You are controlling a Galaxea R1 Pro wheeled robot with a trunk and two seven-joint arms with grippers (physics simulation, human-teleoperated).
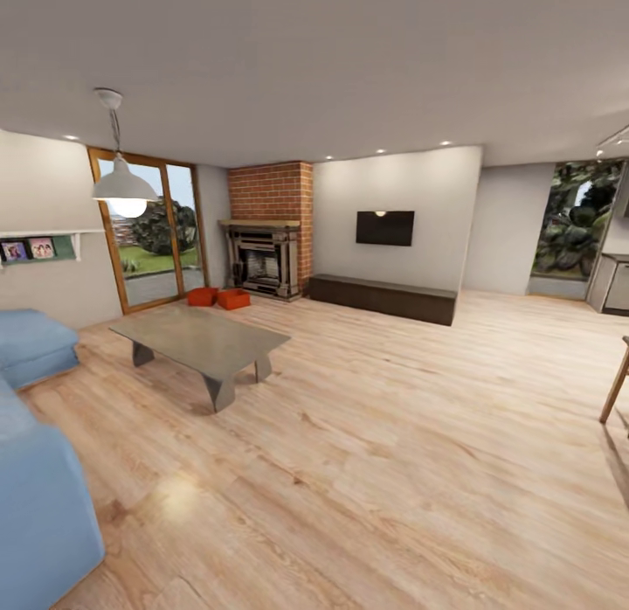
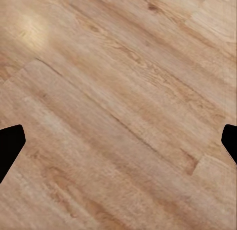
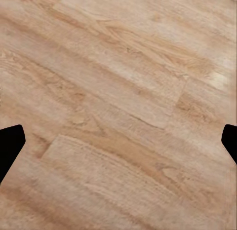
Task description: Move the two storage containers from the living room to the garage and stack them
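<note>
Nearest, both wrist views look straight down on light wood-plank flooring (image 2: 118,111). The left tool (image 2: 118,141) shows as two dark fingertips (image 2: 10,146) at opposite edges of its view, spread wide with nothing between them but bare planks. The right tool (image 3: 118,141) stands the same way: dark fingertips (image 3: 10,146) far apart, spread, gripping nothing, bare planks beneath.

In the head view a blue sofa (image 1: 39,496) fills the near left corner, with a second blue seat section (image 1: 31,343) just behind it along the left wall. Right of the sofa the plank floor runs wide and open across the middle of the living room. A low grey coffee table (image 1: 201,339) stands on angled legs left of centre, its near corner jutting toward the open lane. A wooden furniture leg (image 1: 614,387) shows at the right edge.

Beyond the table, the two storage containers (image 1: 218,297) sit side by side on the floor, touching or nearly so, just in front of the dark fireplace (image 1: 262,259) under its brick chimney and beside the wood-framed glass doors (image 1: 148,230). They lie far from both tools, across the room and to the left. A long dark bench (image 1: 383,297) runs along the far wall under a wall-mounted television (image 1: 384,228). A white pendant lamp (image 1: 124,186) hangs at the upper left
</note>
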